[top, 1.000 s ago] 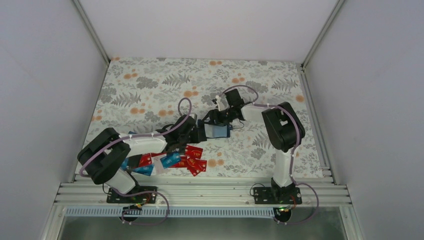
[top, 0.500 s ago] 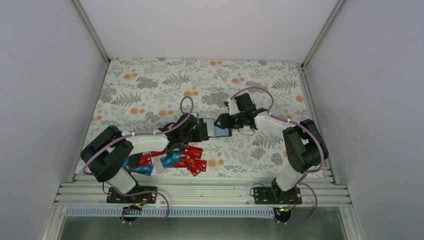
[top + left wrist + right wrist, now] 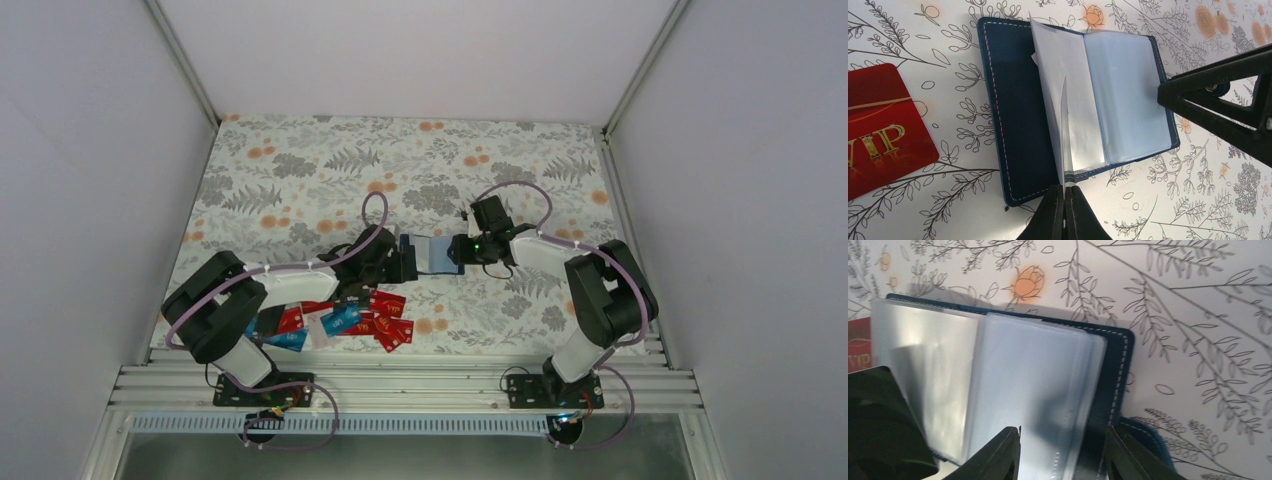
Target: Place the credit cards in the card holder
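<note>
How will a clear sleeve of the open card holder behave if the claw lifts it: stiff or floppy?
Probably floppy: the sleeve pinched by the left claw stands thin and slightly curved. It is likely slippery, since its surface looks glossy. The card holder looks thin and light, so it may slide when pulled.

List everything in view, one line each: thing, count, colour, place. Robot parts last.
Stitched card holder: one, dark navy with clear plastic sleeves, lying open mid-table.
Thin plastic credit cards: overlapping heap, count unclear; red with gold, light blue, white; near edge, by the left arm.
Floral tablecloth: one, white with grey leaves, orange flowers; covers the table.
Left fingers: two, black, shut on one sleeve.
Right fingers: two, black, apart over the holder's opposite end.
</note>
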`<state>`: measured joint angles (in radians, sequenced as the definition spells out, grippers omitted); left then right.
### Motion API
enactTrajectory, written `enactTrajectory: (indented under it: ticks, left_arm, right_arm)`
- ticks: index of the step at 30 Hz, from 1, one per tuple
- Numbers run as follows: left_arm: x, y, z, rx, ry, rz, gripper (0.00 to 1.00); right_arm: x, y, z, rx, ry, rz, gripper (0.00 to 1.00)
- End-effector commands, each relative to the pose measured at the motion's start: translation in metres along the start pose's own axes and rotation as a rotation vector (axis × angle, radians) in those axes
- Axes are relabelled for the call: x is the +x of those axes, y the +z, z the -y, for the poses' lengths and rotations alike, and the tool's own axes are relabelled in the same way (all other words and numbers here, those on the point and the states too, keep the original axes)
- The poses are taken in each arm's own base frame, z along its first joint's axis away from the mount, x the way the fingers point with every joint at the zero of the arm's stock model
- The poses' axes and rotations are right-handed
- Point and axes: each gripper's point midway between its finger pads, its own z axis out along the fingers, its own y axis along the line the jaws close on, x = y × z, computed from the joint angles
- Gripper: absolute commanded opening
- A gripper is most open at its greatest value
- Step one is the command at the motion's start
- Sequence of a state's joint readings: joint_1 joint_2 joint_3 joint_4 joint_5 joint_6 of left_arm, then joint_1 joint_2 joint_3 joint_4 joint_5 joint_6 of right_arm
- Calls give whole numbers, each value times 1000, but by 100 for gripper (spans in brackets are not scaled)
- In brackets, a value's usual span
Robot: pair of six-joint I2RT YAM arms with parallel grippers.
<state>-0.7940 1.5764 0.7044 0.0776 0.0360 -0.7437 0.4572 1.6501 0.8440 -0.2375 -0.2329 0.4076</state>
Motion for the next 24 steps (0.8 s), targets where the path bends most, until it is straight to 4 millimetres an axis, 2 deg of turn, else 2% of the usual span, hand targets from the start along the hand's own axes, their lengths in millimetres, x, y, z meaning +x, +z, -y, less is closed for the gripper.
enactTrajectory:
  ticks: [1,4,7,15,24]
  left_arm:
    - [4,2,-3,-25,26,-25,2]
    - [2,3,-1,-22,32,-25,2]
    - [-1,5,2,-17,41,-27,2]
    - [-10,10,14,-1,71,-31,2]
    - [-23,19,29,48,95,-41,2]
  right_arm:
    - [-4,-3,18,94,21,30,43]
    - [-2,-1,27,135,36,31,28]
    - [-1,0,31,153,37,32,19]
    - [17,18,39,157,24,-31,14]
    - [17,22,37,143,12,-41,14]
